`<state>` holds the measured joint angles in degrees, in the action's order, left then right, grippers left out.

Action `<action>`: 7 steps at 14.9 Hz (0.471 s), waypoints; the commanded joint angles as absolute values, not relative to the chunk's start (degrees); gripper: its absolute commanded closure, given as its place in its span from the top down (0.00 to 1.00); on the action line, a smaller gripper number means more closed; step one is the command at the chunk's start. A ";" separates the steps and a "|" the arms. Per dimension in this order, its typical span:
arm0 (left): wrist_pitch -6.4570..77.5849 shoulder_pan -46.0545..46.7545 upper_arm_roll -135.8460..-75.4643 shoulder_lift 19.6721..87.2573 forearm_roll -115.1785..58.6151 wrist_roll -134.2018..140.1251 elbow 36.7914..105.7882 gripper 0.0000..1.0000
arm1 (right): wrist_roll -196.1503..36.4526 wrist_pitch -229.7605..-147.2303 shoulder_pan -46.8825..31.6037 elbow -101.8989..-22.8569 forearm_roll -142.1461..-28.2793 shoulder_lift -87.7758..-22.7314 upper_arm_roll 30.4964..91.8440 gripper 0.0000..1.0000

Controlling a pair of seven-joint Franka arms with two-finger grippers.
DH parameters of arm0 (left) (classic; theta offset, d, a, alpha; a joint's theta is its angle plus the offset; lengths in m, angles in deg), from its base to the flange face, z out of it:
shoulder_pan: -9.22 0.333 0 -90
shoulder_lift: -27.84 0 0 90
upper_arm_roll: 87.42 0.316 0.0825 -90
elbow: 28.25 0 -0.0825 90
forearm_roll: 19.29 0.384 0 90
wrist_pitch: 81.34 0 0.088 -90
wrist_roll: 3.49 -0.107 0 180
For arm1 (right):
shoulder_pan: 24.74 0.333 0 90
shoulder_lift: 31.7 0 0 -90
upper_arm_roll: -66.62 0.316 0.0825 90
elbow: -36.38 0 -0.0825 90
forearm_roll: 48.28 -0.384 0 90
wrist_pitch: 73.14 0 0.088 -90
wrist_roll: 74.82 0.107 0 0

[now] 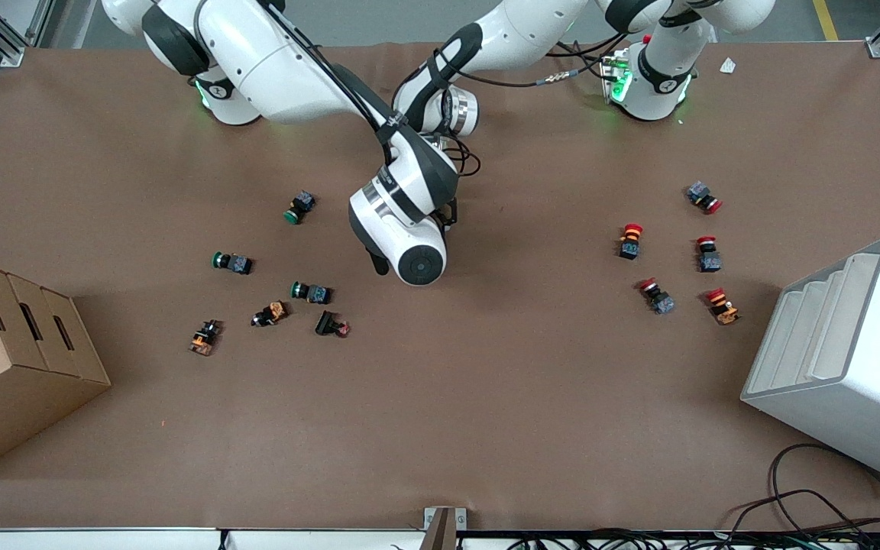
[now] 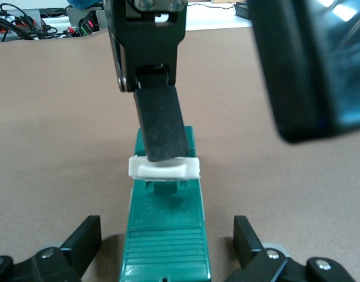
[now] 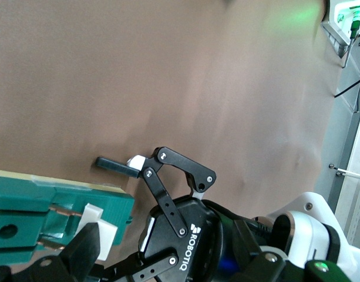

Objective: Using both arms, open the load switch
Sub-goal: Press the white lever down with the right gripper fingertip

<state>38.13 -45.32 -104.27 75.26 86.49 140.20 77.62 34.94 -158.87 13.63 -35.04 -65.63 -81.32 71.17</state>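
The load switch (image 2: 166, 235), a dark-green block with a white toggle (image 2: 164, 169) on top, lies at the table's middle. In the front view it is hidden under the right arm (image 1: 402, 198) and the left arm (image 1: 448, 107). My left gripper (image 2: 166, 238) is open, straddling the block's end, and its fingers (image 2: 86, 241) stand clear of both sides. My right gripper (image 3: 165, 258) is open over the switch (image 3: 50, 205). One of its fingers (image 2: 161, 123) rests its tip on the white toggle (image 3: 100, 226).
Green and orange push buttons (image 1: 310, 292) lie toward the right arm's end, nearer the front camera than the arms. Red ones (image 1: 631, 241) lie toward the left arm's end. A cardboard box (image 1: 12, 359) and a white rack (image 1: 845, 359) stand at the table's two ends.
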 commanded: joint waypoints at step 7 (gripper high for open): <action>39.25 -46.23 -104.82 75.92 85.56 140.91 79.95 0.99 | 34.52 -161.03 15.16 -36.13 -65.94 -82.06 71.01 1.00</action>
